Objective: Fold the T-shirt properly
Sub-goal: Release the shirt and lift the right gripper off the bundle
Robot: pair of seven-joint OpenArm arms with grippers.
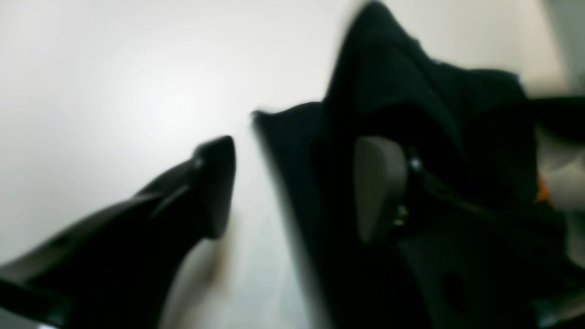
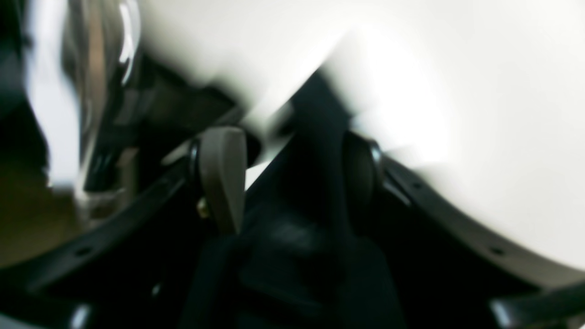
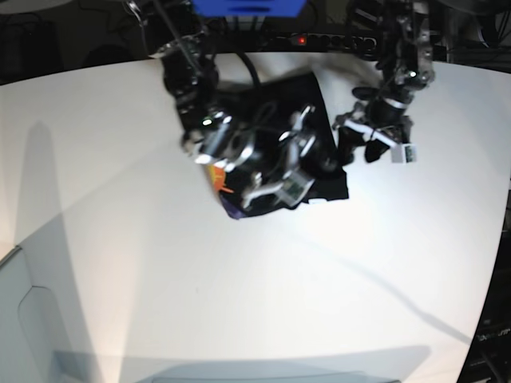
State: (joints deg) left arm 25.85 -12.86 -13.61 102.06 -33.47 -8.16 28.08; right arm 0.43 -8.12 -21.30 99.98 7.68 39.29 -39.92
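Blurred black fingers of the left gripper (image 1: 292,187) fill the left wrist view, spread wide with bare table (image 1: 114,91) between them and the T-shirt (image 1: 411,100) bunched behind one pad, apparently not pinched. From the right wrist, the right gripper (image 2: 292,183) also stands open, dark cloth lying in the gap; whether it has hold I cannot tell. Seen from the base, the shirt is a compact crumpled heap at the table's far middle, so folding looks unfinished. Open white surface lies all around.
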